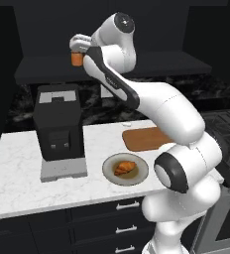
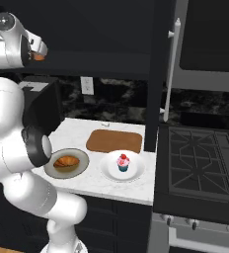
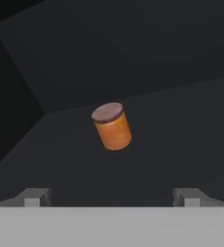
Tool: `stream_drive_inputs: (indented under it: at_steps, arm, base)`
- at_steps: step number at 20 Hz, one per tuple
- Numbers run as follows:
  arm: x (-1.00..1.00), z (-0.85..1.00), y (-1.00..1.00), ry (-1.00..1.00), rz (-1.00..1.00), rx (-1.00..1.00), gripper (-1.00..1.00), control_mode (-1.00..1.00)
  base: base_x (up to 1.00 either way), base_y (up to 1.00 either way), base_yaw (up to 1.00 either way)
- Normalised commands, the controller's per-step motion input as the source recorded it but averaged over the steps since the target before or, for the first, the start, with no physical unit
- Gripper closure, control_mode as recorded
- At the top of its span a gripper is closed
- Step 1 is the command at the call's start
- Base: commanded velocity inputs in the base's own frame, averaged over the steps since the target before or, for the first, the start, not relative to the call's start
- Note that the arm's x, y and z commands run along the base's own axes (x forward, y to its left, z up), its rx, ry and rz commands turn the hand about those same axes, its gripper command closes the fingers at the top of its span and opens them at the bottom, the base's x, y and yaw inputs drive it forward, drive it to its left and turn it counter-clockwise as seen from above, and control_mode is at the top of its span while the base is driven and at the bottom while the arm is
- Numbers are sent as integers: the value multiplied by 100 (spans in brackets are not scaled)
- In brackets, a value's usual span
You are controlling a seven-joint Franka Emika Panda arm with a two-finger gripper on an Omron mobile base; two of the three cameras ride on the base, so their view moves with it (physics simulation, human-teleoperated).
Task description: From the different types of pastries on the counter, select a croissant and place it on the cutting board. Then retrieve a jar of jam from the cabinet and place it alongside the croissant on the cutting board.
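Note:
The orange jar of jam with a greyish lid stands on the dark cabinet shelf, a short way ahead of my gripper. The gripper is open wide, nothing between its fingertips. From the left base view the hand is raised to the cabinet recess, right by the jar of jam. The croissant lies on a round grey-beige plate on the counter. The reddish-brown cutting board lies bare behind it.
A pink-frosted cupcake sits on a white plate right of the croissant. A black coffee machine stands on the counter's left. A stove adjoins the counter on the right. Dark drawers run below.

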Motion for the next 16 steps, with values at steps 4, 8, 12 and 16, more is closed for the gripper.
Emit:
stream_drive_inputs:
  at_steps: [4,8,12,16]
  arm:
    - [28,3,15,-13,12,5,-100,-100]
    - [5,0,18,-2,5,-1,-100,-100]
    - [-1,23,1,19,-7,-11,-100,-100]
    - [0,27,13,19,-9,-3,-100,-100]
  base:
    - [0,0,0]
    - [0,0,0]
    - [0,0,0]
    - [0,0,0]
